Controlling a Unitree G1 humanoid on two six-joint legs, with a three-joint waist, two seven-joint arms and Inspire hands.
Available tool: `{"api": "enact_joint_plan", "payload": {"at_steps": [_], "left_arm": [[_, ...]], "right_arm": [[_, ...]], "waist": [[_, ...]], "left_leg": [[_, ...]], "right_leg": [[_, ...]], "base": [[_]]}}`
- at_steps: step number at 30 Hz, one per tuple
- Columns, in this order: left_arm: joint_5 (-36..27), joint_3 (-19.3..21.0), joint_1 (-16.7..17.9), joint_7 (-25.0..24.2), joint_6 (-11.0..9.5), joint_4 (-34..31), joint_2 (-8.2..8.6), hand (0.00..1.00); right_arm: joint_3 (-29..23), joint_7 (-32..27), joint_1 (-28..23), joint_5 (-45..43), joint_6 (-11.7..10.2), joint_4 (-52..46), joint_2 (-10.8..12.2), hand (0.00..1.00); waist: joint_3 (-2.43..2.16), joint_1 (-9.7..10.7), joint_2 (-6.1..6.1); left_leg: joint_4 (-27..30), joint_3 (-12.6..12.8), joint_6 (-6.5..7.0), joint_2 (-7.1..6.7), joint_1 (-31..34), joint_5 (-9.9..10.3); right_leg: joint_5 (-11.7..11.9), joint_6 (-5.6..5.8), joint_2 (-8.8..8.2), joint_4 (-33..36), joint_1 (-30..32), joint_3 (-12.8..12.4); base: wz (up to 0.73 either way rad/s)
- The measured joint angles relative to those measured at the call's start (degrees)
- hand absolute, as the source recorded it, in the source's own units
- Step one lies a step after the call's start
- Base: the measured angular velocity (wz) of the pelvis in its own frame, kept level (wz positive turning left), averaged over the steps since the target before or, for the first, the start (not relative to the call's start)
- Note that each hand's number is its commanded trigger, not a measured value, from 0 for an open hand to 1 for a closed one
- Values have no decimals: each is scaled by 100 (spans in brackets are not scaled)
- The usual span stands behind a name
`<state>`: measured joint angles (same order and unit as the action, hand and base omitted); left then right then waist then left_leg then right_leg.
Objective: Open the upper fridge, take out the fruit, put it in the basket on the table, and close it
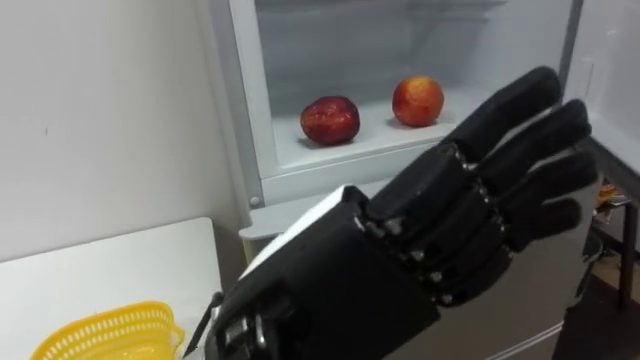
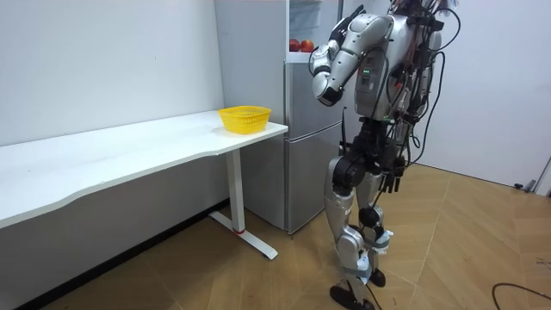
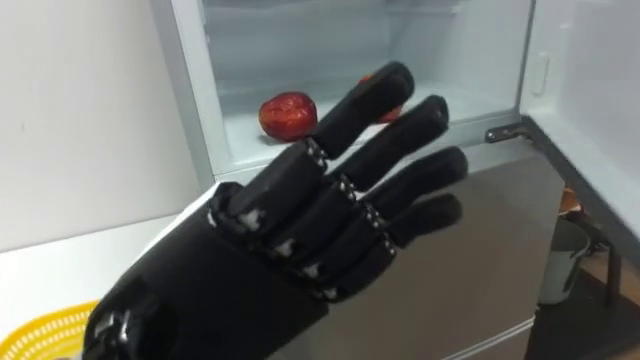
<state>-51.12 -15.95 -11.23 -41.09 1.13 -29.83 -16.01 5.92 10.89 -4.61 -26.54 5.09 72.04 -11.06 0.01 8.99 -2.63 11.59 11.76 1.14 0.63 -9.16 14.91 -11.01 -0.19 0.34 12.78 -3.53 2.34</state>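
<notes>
A plain white wall (image 2: 103,60) runs behind a long white table (image 2: 129,146) with a wavy front edge, borne on a white leg (image 2: 234,194) with a flat foot. The table's end stands just beside a silver fridge (image 2: 306,164). The floor (image 2: 465,250) is light wood, brighter in some patches than others.

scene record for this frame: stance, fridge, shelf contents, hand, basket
stance: standing at the fridge, next to the end of the white table
fridge: upper compartment open
shelf contents: dark red apple to the left, orange-red fruit to the right, not touching
left hand: raised in front of the open compartment, fingers straight, holding nothing, touching neither fruit
basket: yellow basket on the table, near the fridge
</notes>
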Motion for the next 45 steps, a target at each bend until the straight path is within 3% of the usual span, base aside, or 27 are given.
{"api": "enact_joint_plan", "payload": {"at_steps": [8,28,34,36,40,45], "left_arm": [[-2,-1,-59,-228,23,-6,6,0],[1,52,-89,-207,20,-10,-25,0],[2,660,-89,-12,-99,-348,-1,0],[-8,1114,-89,114,-229,-511,36,0],[2,1840,15,540,-519,-634,37,0],[248,2999,311,1488,-952,-781,125,0]], "right_arm": [[187,-26,-9,157,2,3,0,0],[159,-256,-34,382,-77,65,-11,0],[111,-458,-236,496,-199,133,-12,0],[-20,-550,-334,555,-252,131,-12,0],[-236,-651,-476,575,-391,130,-4,0],[-501,-832,-748,571,-508,86,56,0]], "waist": [[-2,6,23],[4,-24,2],[-17,-251,-38],[-19,-464,-61],[-13,-684,-47],[-13,-1007,24]], "left_leg": [[-21,65,0,56,-1,0],[-39,69,-1,85,-53,0],[-38,89,-1,98,-61,0],[-48,71,-1,98,-97,0],[-130,72,-1,96,-162,0],[-123,17,-2,70,-189,-1]], "right_leg": [[14,-22,44,23,50,-57],[27,-51,76,-15,-29,-79],[32,-60,82,6,-49,-78],[26,-74,81,49,-45,-77],[-11,-89,82,88,-53,-56],[-57,-113,84,127,-41,22]], "base": [[-6],[0],[-2],[-10],[3],[5]]}}
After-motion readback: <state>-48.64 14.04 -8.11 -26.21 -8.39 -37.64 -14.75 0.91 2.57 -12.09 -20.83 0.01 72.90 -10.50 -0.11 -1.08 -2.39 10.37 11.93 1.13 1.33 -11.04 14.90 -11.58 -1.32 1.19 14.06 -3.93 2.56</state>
